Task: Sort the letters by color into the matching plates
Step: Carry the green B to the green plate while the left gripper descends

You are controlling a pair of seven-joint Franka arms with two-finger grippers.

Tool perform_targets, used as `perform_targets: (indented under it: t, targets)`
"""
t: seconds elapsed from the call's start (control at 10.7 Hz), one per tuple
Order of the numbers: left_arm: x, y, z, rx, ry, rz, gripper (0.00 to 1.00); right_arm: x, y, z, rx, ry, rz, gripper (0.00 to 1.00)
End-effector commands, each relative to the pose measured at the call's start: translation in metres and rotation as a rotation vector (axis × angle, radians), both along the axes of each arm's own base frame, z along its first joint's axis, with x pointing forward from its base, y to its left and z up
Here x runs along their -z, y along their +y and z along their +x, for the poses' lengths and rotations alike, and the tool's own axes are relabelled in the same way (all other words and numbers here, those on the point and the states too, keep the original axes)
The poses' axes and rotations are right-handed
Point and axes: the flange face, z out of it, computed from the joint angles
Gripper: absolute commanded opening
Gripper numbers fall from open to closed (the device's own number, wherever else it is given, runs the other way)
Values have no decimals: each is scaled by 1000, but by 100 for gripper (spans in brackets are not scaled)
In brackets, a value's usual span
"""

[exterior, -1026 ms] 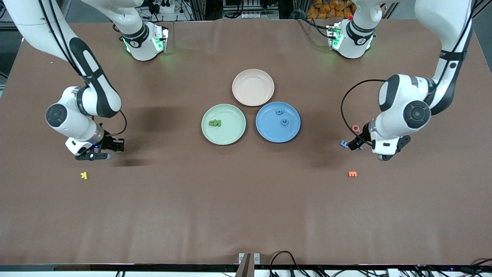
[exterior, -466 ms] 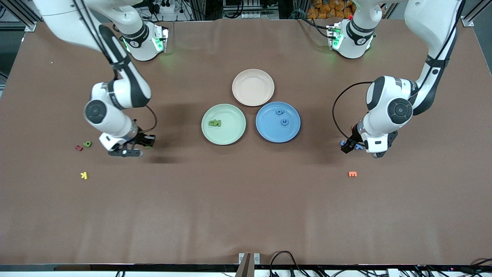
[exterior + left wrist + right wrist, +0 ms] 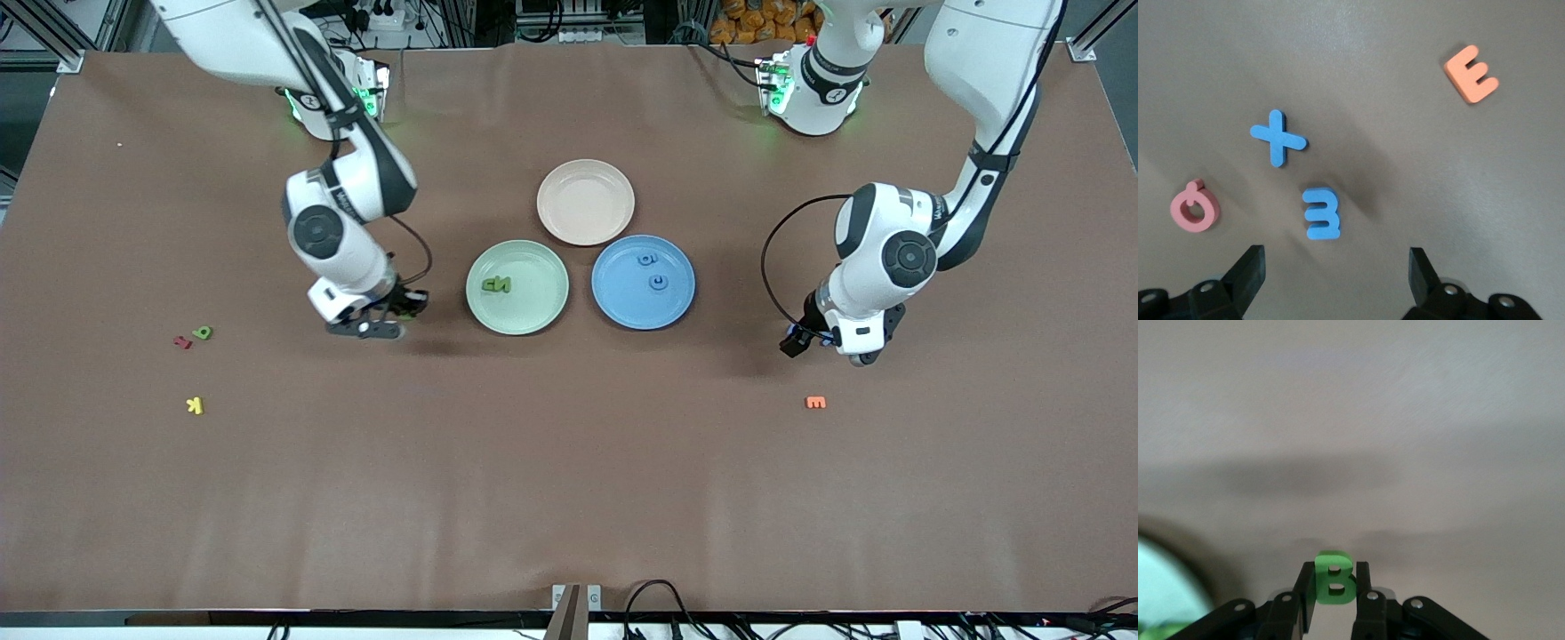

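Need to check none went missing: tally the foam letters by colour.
Green letters: 4
Blue letters: 4
Red letter: 1
Pink letter: 1
Orange letter: 1
Yellow letter: 1
Total: 12

green letter (image 3: 1332,583): B | orange letter (image 3: 1471,74): E | yellow letter (image 3: 195,405): K
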Motion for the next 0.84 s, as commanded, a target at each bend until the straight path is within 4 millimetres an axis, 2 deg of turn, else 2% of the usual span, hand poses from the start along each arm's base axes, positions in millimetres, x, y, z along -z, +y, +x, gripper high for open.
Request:
perform_targets:
  t: [0.0,0.28,0.56,0.75]
  targets:
    - [12,6,-9,-8,-37,12,88,-11,53,-26,36,31,-2,10]
    - [17,14,-11,-21,-60,11,83,-17,98,-44,64,30,19,10]
    - [24,12,-12,-6,-67,13,80,-21,127,-52,85,38,13,10]
    - [29,18,-12,3,-69,26,78,-15,144,-54,109,42,9,11]
